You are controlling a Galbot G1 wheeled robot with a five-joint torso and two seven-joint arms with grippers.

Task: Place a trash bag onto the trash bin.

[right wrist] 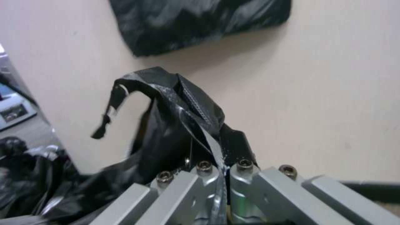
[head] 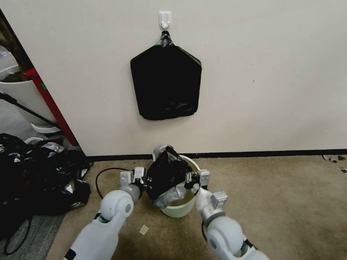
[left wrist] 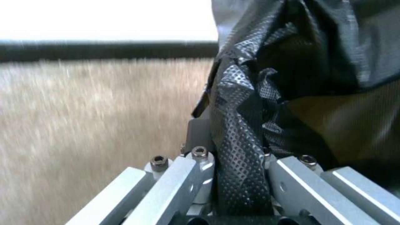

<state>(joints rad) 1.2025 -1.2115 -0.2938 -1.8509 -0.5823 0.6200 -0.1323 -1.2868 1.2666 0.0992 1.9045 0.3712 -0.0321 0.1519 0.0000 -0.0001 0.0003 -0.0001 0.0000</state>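
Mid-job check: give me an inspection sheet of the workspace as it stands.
Surface: beige carpet, small paper scrap near the bin.
Job's things: trash bag held over the trash bin, rim mostly uncovered.
Clutter: heap of black plastic on the left.
Grippers: left gripper and right gripper each shut on a bag edge.
Cables: black cable on the carpet.
Surroundings: cream wall, black bundle hanging on a hook.
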